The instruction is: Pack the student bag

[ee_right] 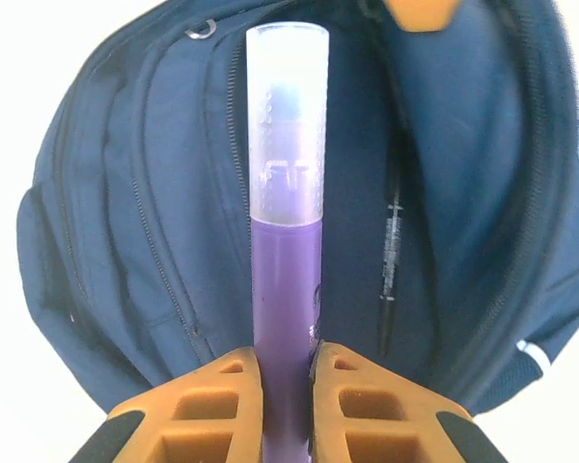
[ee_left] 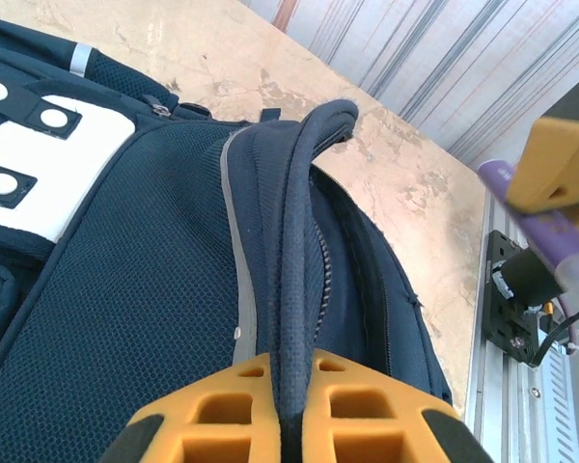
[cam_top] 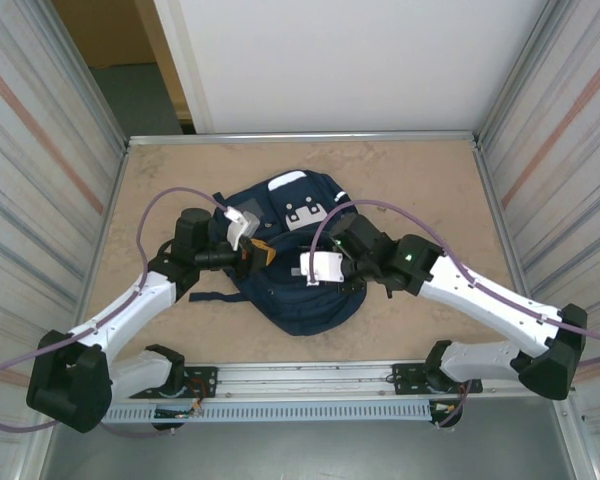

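The left gripper (cam_top: pixel 258 252) sits at the left side of the student bag (cam_top: pixel 315 310), above the table (cam_top: pixel 180 190). In the left wrist view its orange fingers (ee_left: pixel 212 415) are clenched on a thick navy fold of the bag's rim (ee_left: pixel 294 241), which rises from between them and curves away towards the far side. Left of that fold is dark mesh fabric, and beyond it a white patch (ee_left: pixel 48 164) with round dots.

The student bag lies flat in the middle of the table, between the two arms, its white patches towards the far side and its rounded dark end towards the near rail (cam_top: pixel 310 378). Its main compartment gapes open where the fold is lifted.

The right gripper (ee_right: pixel 288 405) reaches in from the right, over the bag's middle. Its orange fingers (ee_right: pixel 367 410) grasp a purple tube (ee_right: pixel 288 280) low on its body. The tube has a cloudy clear cap (ee_right: pixel 288 116) and points straight away from the wrist, over the open mouth of the bag. Just right of it, inside the compartment, is a slim dark pen-like thing (ee_right: pixel 393 253); what it is cannot be told. In the left wrist view one orange finger and a piece of the purple tube show at the right edge.
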`<state>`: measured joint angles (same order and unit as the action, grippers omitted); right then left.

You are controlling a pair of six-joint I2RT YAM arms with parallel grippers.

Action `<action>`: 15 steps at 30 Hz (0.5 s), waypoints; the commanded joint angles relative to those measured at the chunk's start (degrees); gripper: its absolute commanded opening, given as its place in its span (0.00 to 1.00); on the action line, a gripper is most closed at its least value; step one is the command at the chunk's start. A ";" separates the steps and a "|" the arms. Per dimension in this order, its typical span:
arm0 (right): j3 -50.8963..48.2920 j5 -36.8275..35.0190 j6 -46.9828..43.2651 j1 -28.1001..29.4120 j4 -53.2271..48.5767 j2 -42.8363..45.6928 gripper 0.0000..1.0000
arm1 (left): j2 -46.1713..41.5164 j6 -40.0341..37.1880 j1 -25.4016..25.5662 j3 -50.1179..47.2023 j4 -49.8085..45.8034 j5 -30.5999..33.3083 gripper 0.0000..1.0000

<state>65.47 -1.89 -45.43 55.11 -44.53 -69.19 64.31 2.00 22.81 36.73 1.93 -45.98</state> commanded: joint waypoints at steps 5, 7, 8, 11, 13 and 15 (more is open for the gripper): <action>-6.41 -0.16 -10.72 -2.84 18.96 -5.76 0.06 | -0.73 1.55 -0.31 0.52 5.42 -7.56 0.00; -8.75 -0.33 -12.81 -4.39 26.05 -7.60 0.08 | -0.35 1.26 -0.31 0.42 5.07 -8.23 0.00; -9.45 -0.94 -13.42 -4.86 28.32 -8.92 0.08 | -0.09 0.95 -0.31 0.44 4.53 -8.31 0.00; -9.03 -4.36 -13.15 -5.19 30.97 -12.32 0.23 | 0.61 2.10 -0.31 0.21 4.43 -8.77 0.01; -8.79 -3.81 -12.62 -4.92 29.85 -12.68 0.31 | 1.06 3.56 -0.35 0.30 4.66 -8.31 0.04; -8.93 -0.42 -11.23 -4.96 27.67 -11.48 0.36 | 1.78 4.63 -0.31 0.65 4.19 -7.30 0.07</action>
<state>56.34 -4.19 -56.69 49.91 -18.83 -82.11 66.04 4.25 22.81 36.73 2.61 -49.54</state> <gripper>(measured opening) 0.352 0.080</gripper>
